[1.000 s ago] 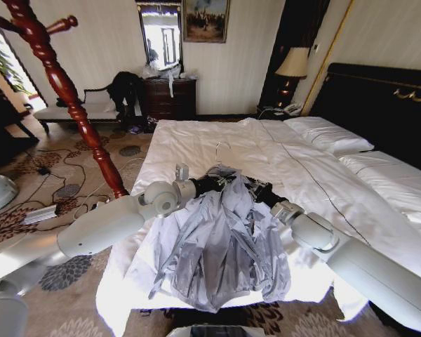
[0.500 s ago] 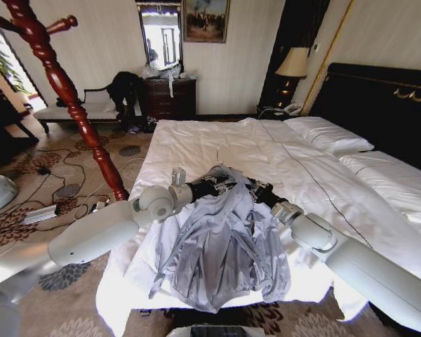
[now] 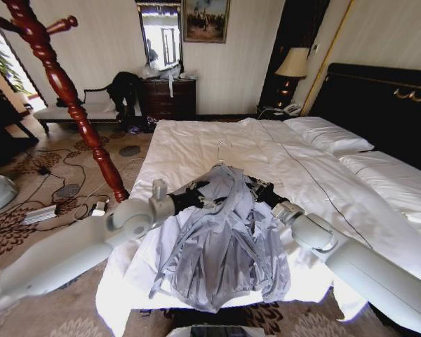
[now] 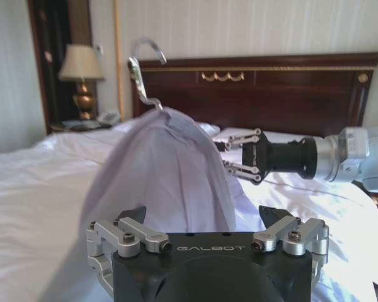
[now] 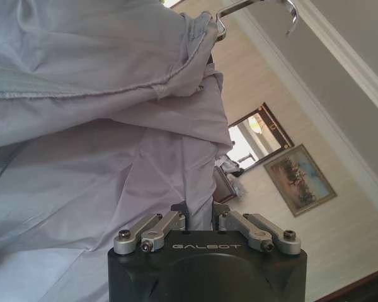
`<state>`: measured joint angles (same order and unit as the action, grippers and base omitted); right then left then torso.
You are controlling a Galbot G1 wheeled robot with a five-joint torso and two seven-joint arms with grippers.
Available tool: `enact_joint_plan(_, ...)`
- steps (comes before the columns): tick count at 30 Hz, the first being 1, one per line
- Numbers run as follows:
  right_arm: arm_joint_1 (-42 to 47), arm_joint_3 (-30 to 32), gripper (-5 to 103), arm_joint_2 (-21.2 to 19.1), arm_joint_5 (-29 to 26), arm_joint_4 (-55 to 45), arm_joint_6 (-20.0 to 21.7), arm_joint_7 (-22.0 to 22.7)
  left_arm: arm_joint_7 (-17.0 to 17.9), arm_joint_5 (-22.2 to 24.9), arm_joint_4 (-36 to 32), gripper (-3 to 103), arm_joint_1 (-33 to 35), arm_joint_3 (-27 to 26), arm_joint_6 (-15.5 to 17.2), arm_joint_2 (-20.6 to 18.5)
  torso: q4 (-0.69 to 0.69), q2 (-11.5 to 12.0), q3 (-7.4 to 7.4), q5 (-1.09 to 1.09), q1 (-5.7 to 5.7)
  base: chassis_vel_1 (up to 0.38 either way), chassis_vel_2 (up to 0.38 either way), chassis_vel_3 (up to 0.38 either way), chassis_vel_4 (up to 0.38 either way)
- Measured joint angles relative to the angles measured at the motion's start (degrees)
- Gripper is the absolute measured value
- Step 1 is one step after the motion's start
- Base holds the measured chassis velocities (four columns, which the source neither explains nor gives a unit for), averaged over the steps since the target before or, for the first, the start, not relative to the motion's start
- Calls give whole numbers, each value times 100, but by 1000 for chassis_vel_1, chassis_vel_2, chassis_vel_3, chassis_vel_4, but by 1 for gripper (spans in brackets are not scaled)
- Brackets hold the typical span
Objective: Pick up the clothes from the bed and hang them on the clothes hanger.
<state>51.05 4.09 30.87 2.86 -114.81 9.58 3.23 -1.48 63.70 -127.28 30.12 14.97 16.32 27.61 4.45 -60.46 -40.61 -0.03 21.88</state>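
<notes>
The light grey jacket (image 3: 221, 246) lies bunched at the foot of the white bed (image 3: 189, 140), its collar lifted into a peak. A metal hanger hook (image 3: 221, 147) sticks up from that collar (image 4: 160, 151). My right gripper (image 3: 251, 188) is at the collar's right side, shut on the grey fabric (image 5: 113, 157); its fingers (image 5: 198, 214) are slightly apart. My left gripper (image 3: 207, 201) hovers at the jacket's left side, open, with nothing between its fingers (image 4: 135, 217). In the left wrist view the right gripper (image 4: 230, 156) touches the raised cloth. A red-brown wooden coat stand (image 3: 63, 88) stands left of the bed.
White pillows (image 3: 330, 133) and the dark headboard (image 3: 379, 105) are at the right. Cables and a power strip (image 3: 42, 214) lie on the patterned carpet by the stand's foot. A bench with a black garment (image 3: 125, 88), a dresser and a lamp (image 3: 292, 64) line the far wall.
My left arm has drawn back leftward from the collar toward the bed's left side. The right gripper and the lifted jacket have stayed where they were.
</notes>
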Motion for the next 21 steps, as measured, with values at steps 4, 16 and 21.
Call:
enact_joint_plan(4, 77, 80, 18, -28, 118, 14, -109, 19, -63, 190, -508, 100, 911, -1029, -117, -610, -3, -1, 1, 1, -2, 0, 0, 0, 0)
enact_joint_plan(16, 405, 513, 18, 91, 488, -41, -362, 168, 177, 462, -618, 100, 1351, -1996, -279, -504, -1, 0, 1, 3, -1, 0, 0, 0, 0)
enact_joint_plan(21, 1018, 928, 18, 94, 287, -349, -304, 466, 359, -308, -540, 100, 2547, -2655, -429, -82, 1, -1, 1, 2, -1, 0, 0, 0, 0)
